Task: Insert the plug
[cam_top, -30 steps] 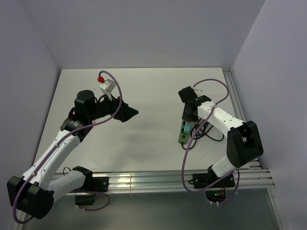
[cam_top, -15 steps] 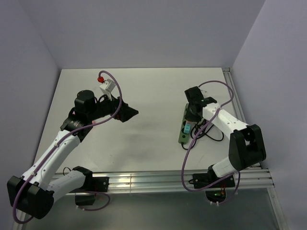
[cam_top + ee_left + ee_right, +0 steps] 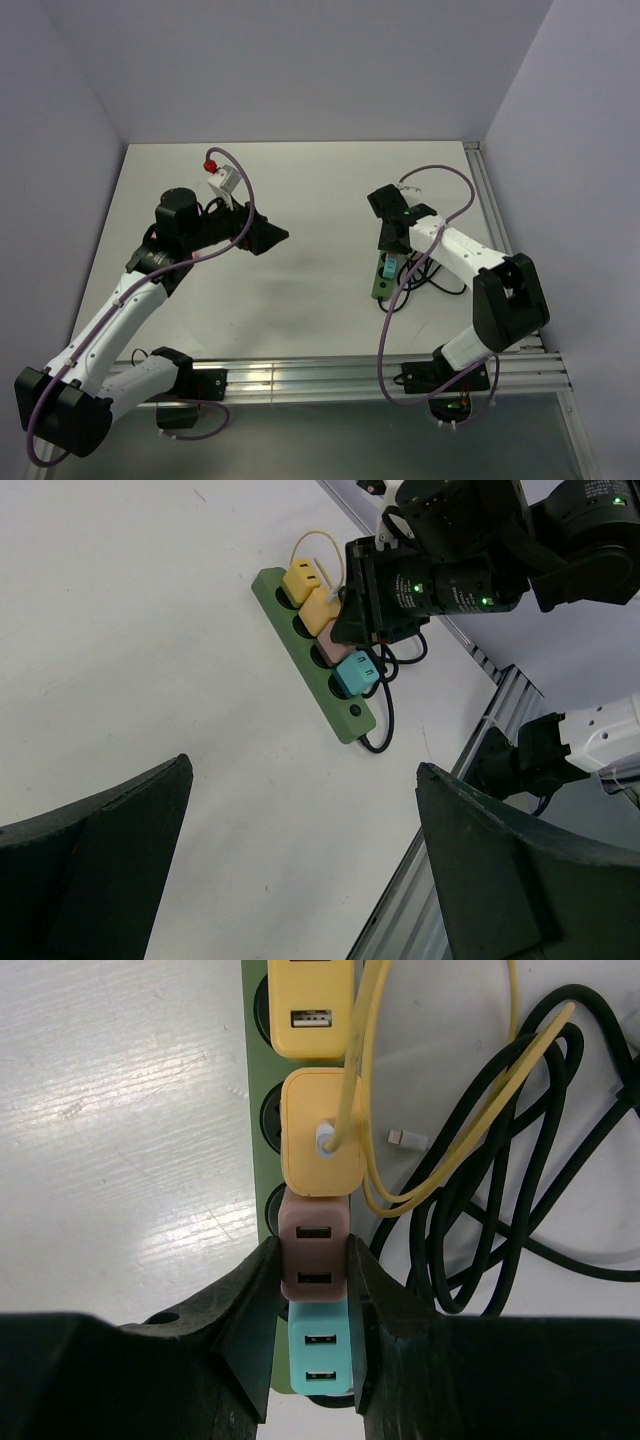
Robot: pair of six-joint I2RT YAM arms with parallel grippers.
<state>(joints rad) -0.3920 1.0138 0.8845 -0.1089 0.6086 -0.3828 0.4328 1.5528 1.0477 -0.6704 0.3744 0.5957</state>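
A green power strip (image 3: 254, 1110) lies on the white table at the right. It carries two yellow plugs (image 3: 320, 1135), a pink plug (image 3: 315, 1250) and a teal plug (image 3: 320, 1355) in a row. My right gripper (image 3: 312, 1262) is shut on the pink plug, one finger pressed on each side of it. The pink plug stands in the strip between a yellow plug and the teal one. My left gripper (image 3: 300, 820) hangs open over bare table, well left of the strip (image 3: 300, 640). From above, the right gripper (image 3: 392, 240) hides most of the strip (image 3: 380, 290).
A coiled black cable (image 3: 500, 1190) and a thin yellow cable (image 3: 365, 1080) lie right of the strip. A small white part with a red tip (image 3: 218, 175) is mounted on my left gripper's wrist. Aluminium rails (image 3: 330, 375) run along the near and right table edges.
The right gripper's jaws have closed onto the pink plug, and its wrist swung right and back again. The left arm has not moved.
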